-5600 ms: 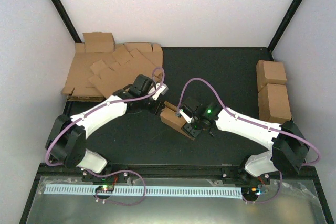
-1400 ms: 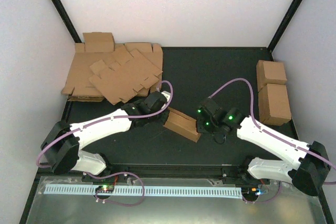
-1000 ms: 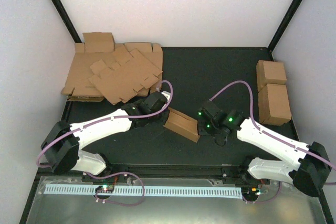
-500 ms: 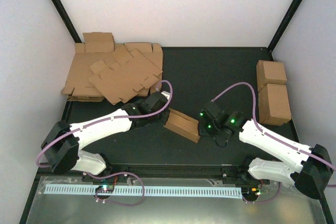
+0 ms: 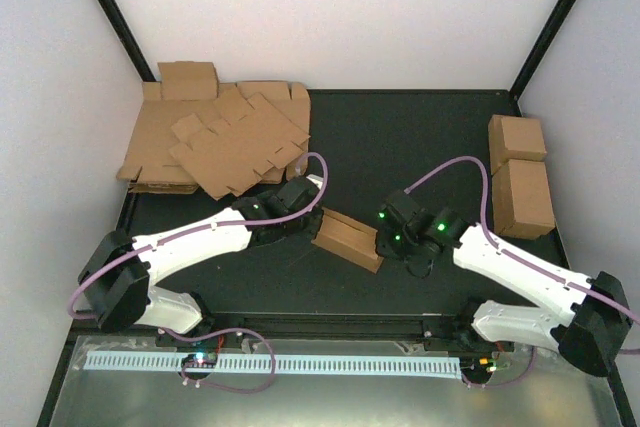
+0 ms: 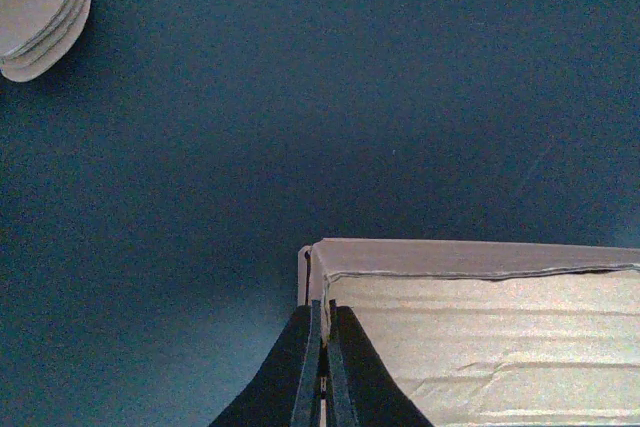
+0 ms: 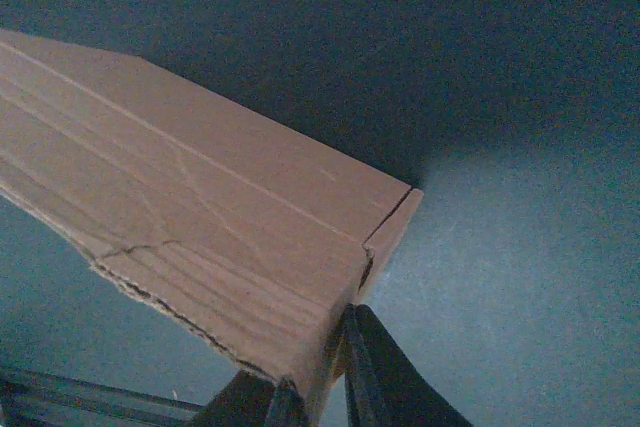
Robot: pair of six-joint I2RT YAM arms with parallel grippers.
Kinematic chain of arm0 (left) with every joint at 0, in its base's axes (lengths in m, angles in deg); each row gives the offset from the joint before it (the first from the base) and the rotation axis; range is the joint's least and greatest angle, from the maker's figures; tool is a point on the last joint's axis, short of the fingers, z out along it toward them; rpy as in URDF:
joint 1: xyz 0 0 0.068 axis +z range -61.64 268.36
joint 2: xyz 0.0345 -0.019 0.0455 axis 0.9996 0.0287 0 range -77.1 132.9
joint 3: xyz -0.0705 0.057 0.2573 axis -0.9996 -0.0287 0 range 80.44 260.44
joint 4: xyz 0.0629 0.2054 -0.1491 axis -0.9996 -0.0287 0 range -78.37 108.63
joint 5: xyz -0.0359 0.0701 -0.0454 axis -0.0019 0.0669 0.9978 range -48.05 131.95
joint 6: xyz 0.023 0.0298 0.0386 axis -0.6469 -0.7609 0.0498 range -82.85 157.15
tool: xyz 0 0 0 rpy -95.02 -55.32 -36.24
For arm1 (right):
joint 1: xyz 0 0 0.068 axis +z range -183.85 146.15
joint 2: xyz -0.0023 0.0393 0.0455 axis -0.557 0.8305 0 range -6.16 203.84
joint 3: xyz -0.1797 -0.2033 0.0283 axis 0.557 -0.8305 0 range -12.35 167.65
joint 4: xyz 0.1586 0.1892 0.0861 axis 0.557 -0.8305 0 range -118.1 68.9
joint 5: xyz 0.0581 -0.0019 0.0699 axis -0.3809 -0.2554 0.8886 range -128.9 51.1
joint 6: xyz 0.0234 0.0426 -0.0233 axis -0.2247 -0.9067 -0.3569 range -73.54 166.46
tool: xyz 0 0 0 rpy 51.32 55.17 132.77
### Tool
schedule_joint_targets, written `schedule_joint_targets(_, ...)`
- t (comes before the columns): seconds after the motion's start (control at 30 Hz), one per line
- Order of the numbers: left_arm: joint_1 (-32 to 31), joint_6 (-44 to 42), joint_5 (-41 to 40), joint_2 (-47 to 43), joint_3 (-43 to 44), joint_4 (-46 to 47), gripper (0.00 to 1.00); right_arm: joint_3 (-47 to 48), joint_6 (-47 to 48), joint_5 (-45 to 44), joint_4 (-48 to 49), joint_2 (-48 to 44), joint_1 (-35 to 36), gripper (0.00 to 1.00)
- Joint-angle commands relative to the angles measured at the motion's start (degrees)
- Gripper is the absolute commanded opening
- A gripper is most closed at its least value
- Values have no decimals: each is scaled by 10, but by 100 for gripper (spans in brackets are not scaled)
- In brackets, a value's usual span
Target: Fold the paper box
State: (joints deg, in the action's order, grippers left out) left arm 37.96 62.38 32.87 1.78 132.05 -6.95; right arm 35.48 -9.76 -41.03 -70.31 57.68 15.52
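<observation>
At the table's [image 5: 420, 137] far-left corner you have a heap of flat cardboard sheets [image 5: 215, 142], and its near edge reaches almost to the left wrist. Some pale rounded cardboard pieces [image 6: 40, 7] show in the top corner of the left wrist view, half cropped and hard to place. The left gripper [image 6: 319, 312] has its jaws pressed together at the left end of the paper box [image 5: 347, 238]. You cannot tell whether a thin flap is caught between them, since its fingers [image 6: 350, 382] run off the bottom of that view. The box lies at the table's middle, a little toward the near edge, slanting from far-left to near-right between the two wrists. At its right end the right gripper [image 7: 320, 352] has narrow jaws slightly open around the box's end wall, beside a ragged lower edge on the side panel. From above, both sets of fingertips are hidden under the wrists. Two cardboard cuboids [image 5: 523, 197] stand along the table's right edge, well apart from the box.
</observation>
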Motion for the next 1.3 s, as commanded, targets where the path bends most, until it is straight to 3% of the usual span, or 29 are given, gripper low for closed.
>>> schedule_joint_targets(0.0, -11, 19, 22, 14, 2, -70, 2, 26, -34, 5, 4, 8, -2, 15)
schedule_joint_targets(0.1, -11, 19, 22, 16, 2, -70, 2, 32, -37, -1, -11, 10, -2, 24)
schedule_joint_targets(0.47, -11, 27, 22, 26, 9, -76, 2, 2, -60, 20, -13, -14, -1, 26)
schedule_joint_targets(0.57, -11, 29, 22, 26, 10, -76, 2, -10, -56, 26, 5, -18, 0, 40)
schedule_joint_targets(0.7, -11, 29, 22, 31, 12, -78, 2, -36, -43, 31, 20, -29, 1, 47)
schedule_joint_targets(0.73, -11, 29, 22, 32, 13, -78, 2, -48, -41, 38, 30, -35, 1, 57)
schedule_joint_targets(0.83, -11, 31, 22, 32, 12, -78, 2, -100, -25, 78, 100, -69, 2, 65)
schedule_joint_targets(1.03, -11, 32, 22, 32, 12, -77, 2, -175, -28, 106, 204, -129, 3, 68)
schedule_joint_targets(1.27, -11, 25, 19, 29, 11, -78, 2, -167, -34, 78, 192, -87, 3, 64)
